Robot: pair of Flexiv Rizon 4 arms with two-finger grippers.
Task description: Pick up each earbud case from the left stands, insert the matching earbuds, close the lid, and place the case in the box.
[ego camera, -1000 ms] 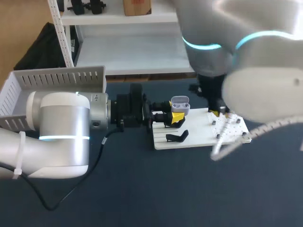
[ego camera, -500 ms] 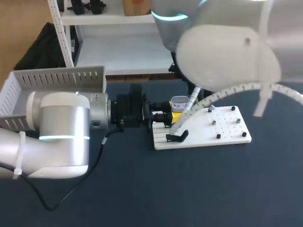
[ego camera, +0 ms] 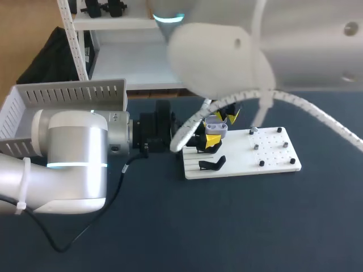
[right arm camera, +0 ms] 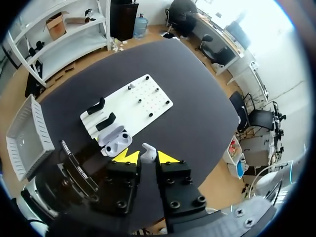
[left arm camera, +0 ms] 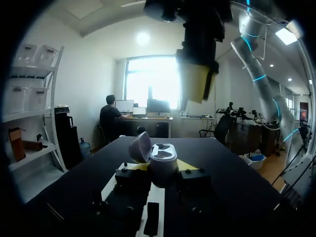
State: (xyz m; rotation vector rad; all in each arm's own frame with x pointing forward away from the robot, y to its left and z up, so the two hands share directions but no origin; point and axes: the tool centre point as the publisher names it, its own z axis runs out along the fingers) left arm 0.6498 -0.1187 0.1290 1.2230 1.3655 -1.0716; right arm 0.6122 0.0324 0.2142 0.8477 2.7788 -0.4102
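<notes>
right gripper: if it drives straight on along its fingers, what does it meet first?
Probably the open case in the left gripper, ahead of the right gripper and its earbud. The case sits slightly to one side and depth is unclear, so contact may be at its rim.

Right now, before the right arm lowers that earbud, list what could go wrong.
1. In the right wrist view the earbud case lies beside the right gripper, not under it, so the earbud may miss its socket.
2. The raised lid stands close by; a descending finger might knock it.
3. A push could shift the case in the left gripper.
</notes>
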